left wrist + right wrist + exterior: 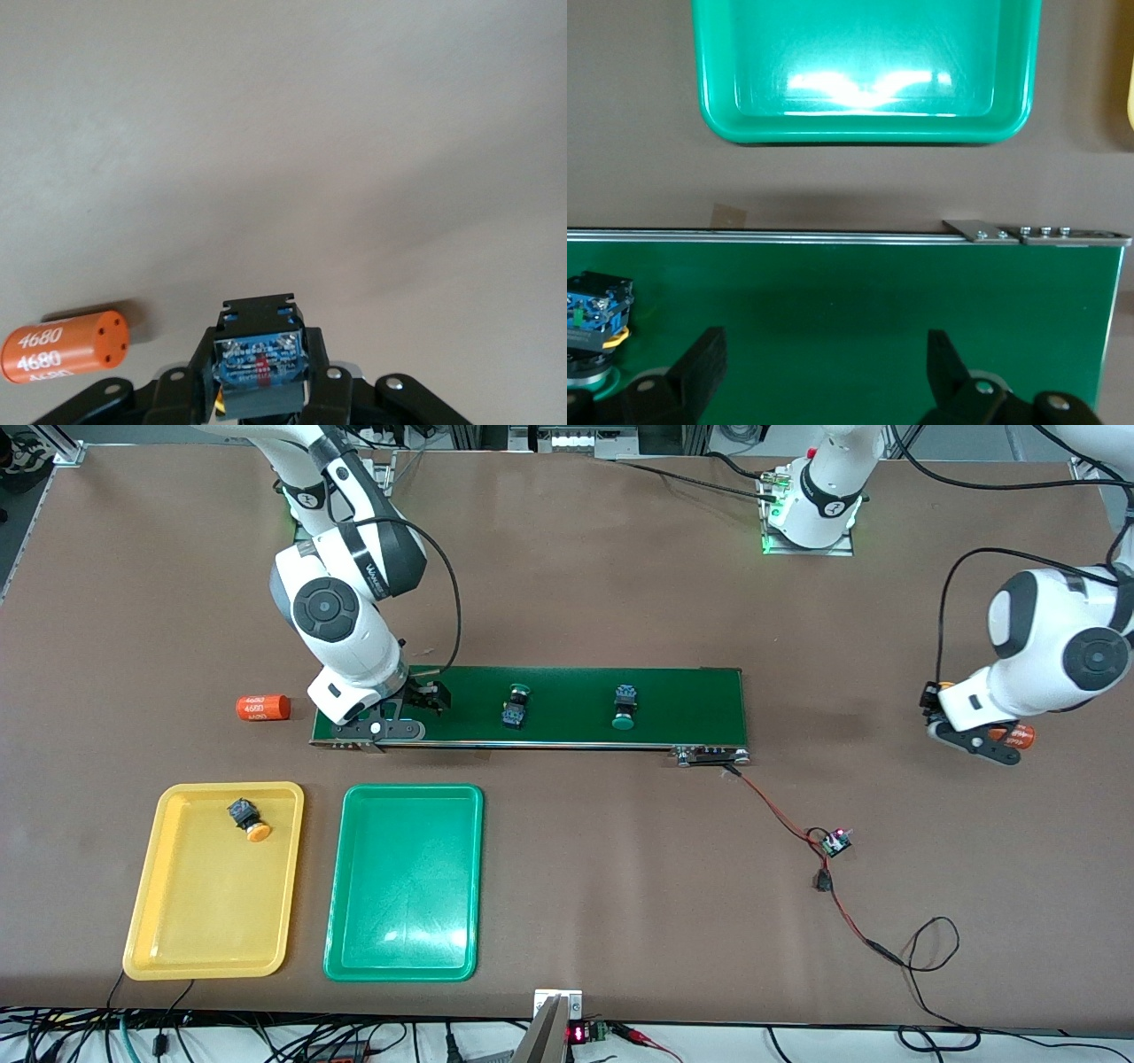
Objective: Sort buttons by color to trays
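Counting progress first: one yellow-orange button (249, 819) lying in the yellow tray (182, 921), cap pointing toward the camera; nothing in the green tray (403, 948). One of four sorted, by the look of it, three left.

Nearest the camera, both trays, side by side, the yellow one toward the right arm's end of the table. Farther up, the conveyor belt (673, 704), with the right gripper (416, 701) low over its end, fingers spread wide and holding nothing; bare belt between them in the right wrist view. Just along the belt from that gripper, one green button (516, 707) on its side; farther along from it, a second green button (625, 708), cap toward the camera. Both waiting for the green tray, which sits just off the belt's edge below the right gripper.

Well off toward the left arm's end, the left gripper (961, 731) clamped shut on a button (260, 359), blue-and-black body up between the fingers; cap colour not plain from the wrist view, an orange glimpse in the front view suggesting the second yellow-orange one. Just beside this gripper, an orange cylinder (64, 343) with white print. Another orange cylinder (263, 708) off the belt's end, near the right gripper.
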